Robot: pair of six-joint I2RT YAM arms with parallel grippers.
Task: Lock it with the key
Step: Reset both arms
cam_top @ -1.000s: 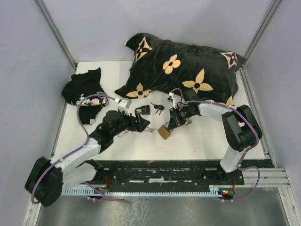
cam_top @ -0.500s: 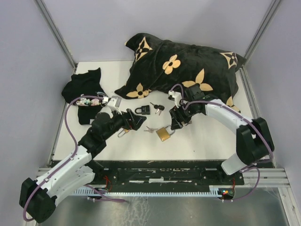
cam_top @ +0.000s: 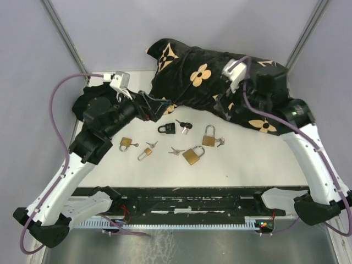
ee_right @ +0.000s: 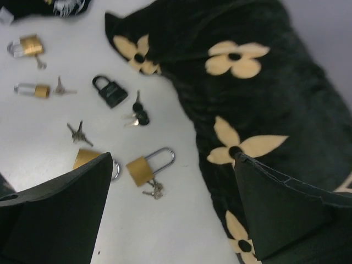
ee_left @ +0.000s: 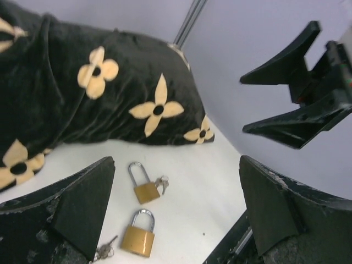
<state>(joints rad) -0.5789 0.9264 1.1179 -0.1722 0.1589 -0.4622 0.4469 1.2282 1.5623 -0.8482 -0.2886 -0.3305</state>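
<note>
Several padlocks lie on the white table (cam_top: 247, 159). A brass padlock (cam_top: 209, 137) with a long shackle has a key bunch (cam_top: 220, 142) at its base; it also shows in the right wrist view, padlock (ee_right: 146, 166) and keys (ee_right: 154, 191). Beside it lies a wider brass padlock (cam_top: 192, 155) with loose keys (cam_top: 175, 150) to its left. Both padlocks show in the left wrist view: the long-shackled one (ee_left: 144, 187) and the wider one (ee_left: 138, 234). My left gripper (cam_top: 158, 104) and right gripper (cam_top: 221, 104) hang open and empty, high above the table.
A black padlock (cam_top: 166, 128) with black-headed keys (cam_top: 185, 126) lies further back. Two small brass padlocks (cam_top: 146, 152) (cam_top: 127, 144) lie to the left. A black flowered pillow (cam_top: 214, 82) fills the back, and a black cloth (cam_top: 99, 104) lies at the back left.
Both arms have risen from the table and drawn back toward the pillow. The right gripper has opened, and the long-shackled brass padlock now lies uncovered where it was.
</note>
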